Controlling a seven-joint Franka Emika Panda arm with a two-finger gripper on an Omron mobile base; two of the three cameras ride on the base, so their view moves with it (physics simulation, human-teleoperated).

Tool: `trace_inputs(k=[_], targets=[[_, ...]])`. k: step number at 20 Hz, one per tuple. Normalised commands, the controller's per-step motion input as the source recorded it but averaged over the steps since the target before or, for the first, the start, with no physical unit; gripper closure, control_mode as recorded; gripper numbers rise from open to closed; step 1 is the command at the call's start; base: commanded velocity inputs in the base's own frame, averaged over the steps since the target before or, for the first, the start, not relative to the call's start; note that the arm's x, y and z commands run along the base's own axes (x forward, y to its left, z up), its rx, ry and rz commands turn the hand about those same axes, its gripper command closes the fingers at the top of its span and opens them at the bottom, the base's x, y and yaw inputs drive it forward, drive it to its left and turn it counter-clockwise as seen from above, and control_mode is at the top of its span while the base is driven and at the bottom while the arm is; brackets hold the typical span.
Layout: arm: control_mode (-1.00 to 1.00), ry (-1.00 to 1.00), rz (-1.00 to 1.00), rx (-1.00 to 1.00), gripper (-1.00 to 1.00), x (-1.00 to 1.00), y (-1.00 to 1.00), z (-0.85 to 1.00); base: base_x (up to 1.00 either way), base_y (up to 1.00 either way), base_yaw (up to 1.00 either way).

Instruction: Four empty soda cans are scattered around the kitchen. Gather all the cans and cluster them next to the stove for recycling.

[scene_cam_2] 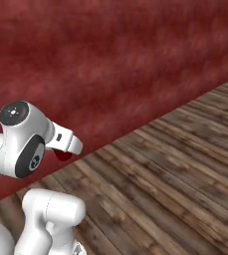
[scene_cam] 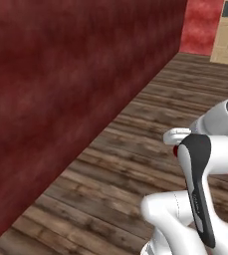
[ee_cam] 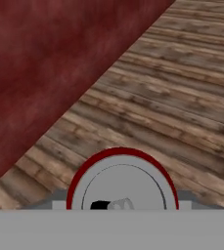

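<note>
The pincer (ee_cam: 122, 207) is clamped on a red soda can (ee_cam: 122, 183), its silver top facing the hand camera, carried above the wooden floor (ee_cam: 182, 97) beside a dark red wall (scene_cam: 60, 99). This looks like the carrying step; next the base must reach the stove and set the can beside it.

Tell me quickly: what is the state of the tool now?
Tool: closed on a red soda can, silver top facing the hand camera.

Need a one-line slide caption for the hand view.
Red soda can, silver top toward the camera, held in the jaws above a wooden plank floor beside a dark red wall.
</note>
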Motion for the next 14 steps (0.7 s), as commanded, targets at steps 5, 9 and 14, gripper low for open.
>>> trace_inputs(k=[5, 9, 14], targets=[[1.0, 0.0, 0.0, 0.0, 1.0, 0.0, 0.0, 0.0, 0.83, -0.1, -0.17], [1.0, 0.0, 0.0, 0.0, 1.0, 0.0, 0.0, 0.0, 0.82, -0.18, -0.15], [1.0, 0.0, 0.0, 0.0, 1.0, 0.0, 0.0, 0.0, 0.79, -0.21, -0.13]])
